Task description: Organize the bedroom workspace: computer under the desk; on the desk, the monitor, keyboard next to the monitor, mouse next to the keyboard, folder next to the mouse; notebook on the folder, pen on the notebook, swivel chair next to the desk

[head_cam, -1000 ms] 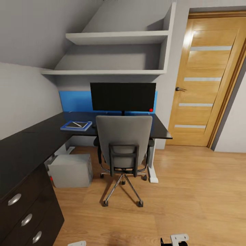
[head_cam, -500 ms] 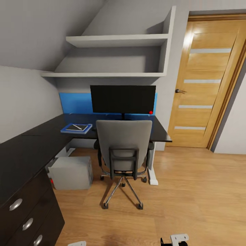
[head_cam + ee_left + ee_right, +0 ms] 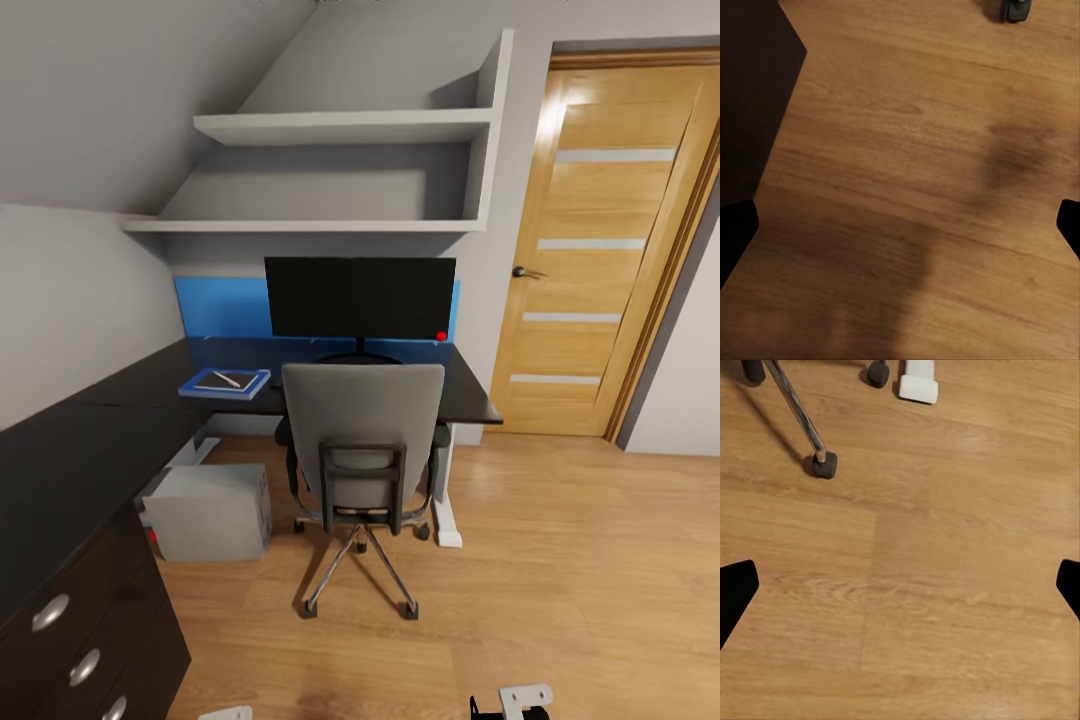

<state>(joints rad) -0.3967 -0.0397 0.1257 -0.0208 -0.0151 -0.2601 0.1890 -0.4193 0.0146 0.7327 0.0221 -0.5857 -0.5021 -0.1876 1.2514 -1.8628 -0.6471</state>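
Observation:
The grey swivel chair (image 3: 362, 430) stands pushed in at the black L-shaped desk (image 3: 100, 420), its back toward me. Behind it the wide black monitor (image 3: 360, 297) stands on the desk. Left of the chair, the blue folder (image 3: 200, 389) lies on the desk with the grey notebook (image 3: 238, 380) on it and the pen (image 3: 226, 378) on top. The light grey computer (image 3: 210, 512) sits on the floor under the desk. The chair back hides the keyboard and mouse. My left gripper (image 3: 900, 229) and right gripper (image 3: 900, 589) hang open over bare floor, holding nothing.
A wooden door (image 3: 610, 250) is shut at the right. Two white shelves (image 3: 340, 125) hang above the desk. The desk's drawer unit (image 3: 80, 650) is close on my left. A chair castor (image 3: 823, 463) and the desk's white foot (image 3: 919, 382) lie ahead of the right gripper.
The whole picture has slid slightly downward, so the camera has moved. The chair, desk things and computer have kept their places.

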